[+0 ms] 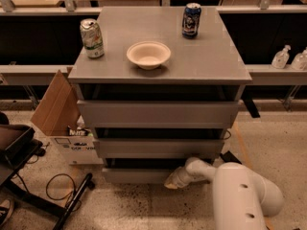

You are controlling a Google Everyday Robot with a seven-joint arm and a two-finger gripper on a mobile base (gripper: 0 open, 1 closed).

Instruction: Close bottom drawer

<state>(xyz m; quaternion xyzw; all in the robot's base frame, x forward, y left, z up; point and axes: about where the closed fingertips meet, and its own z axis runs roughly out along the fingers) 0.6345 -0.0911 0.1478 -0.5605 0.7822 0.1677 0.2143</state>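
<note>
The bottom drawer is the lowest grey flat front of the cabinet, sitting close under the middle drawer with only a thin dark gap above it. My gripper is at the end of the white arm, pressed against the right part of the bottom drawer's front, near the floor. The top drawer sits above.
On the cabinet top stand a green-white can, a cream bowl and a dark blue can. An open cardboard box stands at the left, a chair base and cables on the floor. Bottles are at the right.
</note>
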